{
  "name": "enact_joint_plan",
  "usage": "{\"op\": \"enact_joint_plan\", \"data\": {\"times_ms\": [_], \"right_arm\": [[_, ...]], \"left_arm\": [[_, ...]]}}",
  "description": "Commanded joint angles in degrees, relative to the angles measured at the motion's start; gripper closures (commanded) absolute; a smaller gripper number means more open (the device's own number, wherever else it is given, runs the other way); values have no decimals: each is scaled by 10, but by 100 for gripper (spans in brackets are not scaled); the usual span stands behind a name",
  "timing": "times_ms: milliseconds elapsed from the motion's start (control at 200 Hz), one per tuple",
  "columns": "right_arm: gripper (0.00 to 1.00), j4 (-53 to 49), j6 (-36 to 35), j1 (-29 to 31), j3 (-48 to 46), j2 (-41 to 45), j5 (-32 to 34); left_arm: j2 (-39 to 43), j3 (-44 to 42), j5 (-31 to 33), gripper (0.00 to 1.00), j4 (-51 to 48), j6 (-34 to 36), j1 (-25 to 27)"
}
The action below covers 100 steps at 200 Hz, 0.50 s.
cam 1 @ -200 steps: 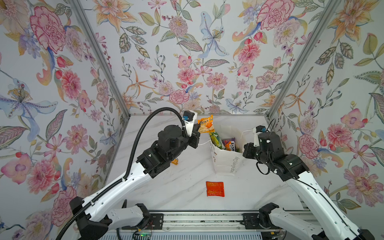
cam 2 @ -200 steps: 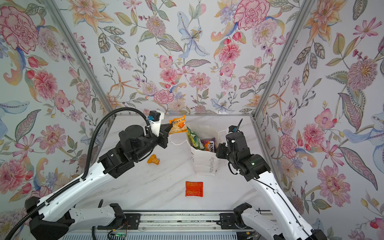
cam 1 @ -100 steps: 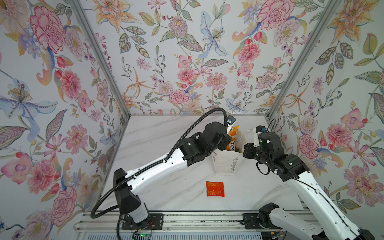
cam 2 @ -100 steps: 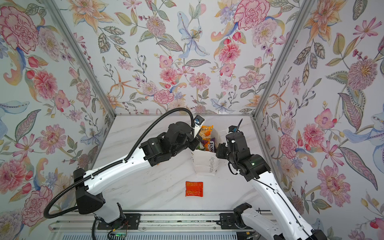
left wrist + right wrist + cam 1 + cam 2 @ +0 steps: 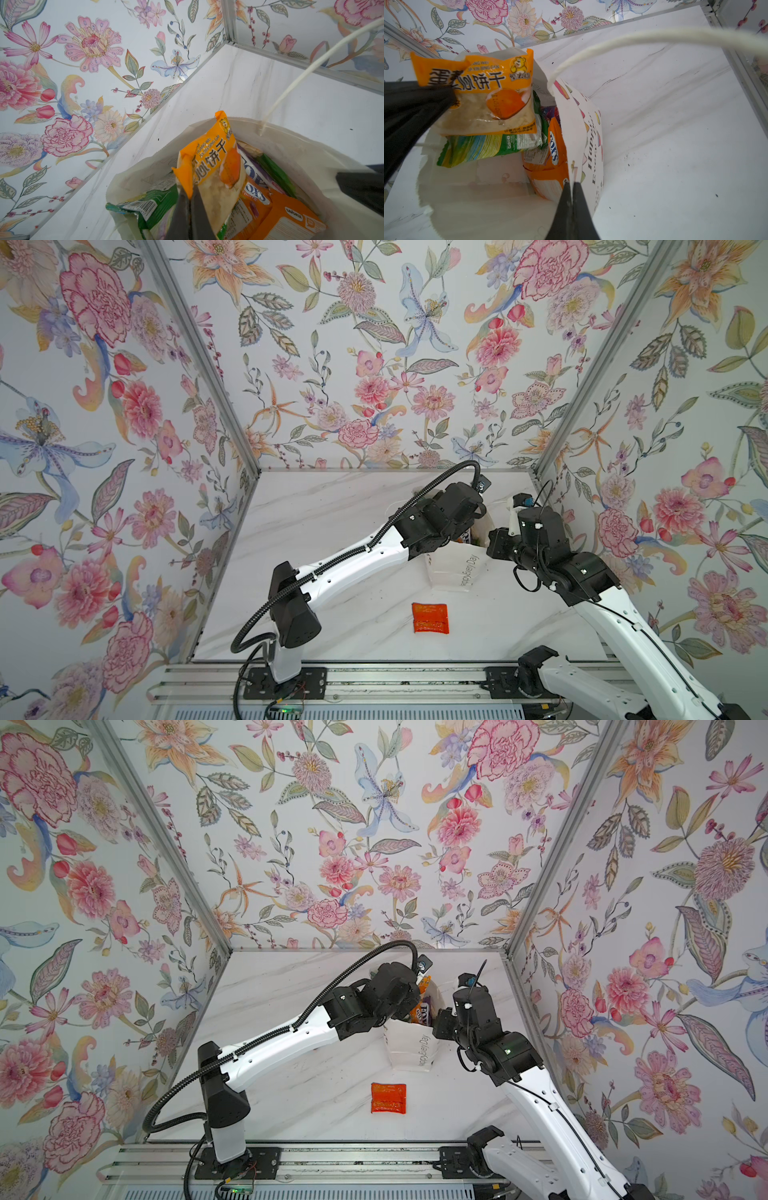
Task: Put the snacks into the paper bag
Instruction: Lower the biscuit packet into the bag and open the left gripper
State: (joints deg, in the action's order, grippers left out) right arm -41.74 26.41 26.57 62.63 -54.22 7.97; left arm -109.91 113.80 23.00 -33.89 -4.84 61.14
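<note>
The table (image 5: 332, 531) was a white slab veined with pale grey like marble, running back to the rear wall, and three things sat on it, one of them a small orange packet hidden behind the left arm. The paper bag (image 5: 455, 572) stood upright on its base toward the right rear of the surface, its mouth open upward and its grey lettering turned to the front. The red-orange sachet (image 5: 430, 617) lay flat on the marble in front of it, nearer the front edge and apart from the bag. A few small dark specks (image 5: 626, 157) dotted the surface near the bag's foot.
</note>
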Motion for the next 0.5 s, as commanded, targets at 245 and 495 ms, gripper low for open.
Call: {"op": "enact_joint_plan", "data": {"times_ms": [245,495], "right_arm": [[100,18,1,3,-7,20,2],[100,18,1,3,-9,21,3]], "left_arm": [[-54,63,30,100,-46,23,-9],[-55,63,30,99,-44,15,-24]]}}
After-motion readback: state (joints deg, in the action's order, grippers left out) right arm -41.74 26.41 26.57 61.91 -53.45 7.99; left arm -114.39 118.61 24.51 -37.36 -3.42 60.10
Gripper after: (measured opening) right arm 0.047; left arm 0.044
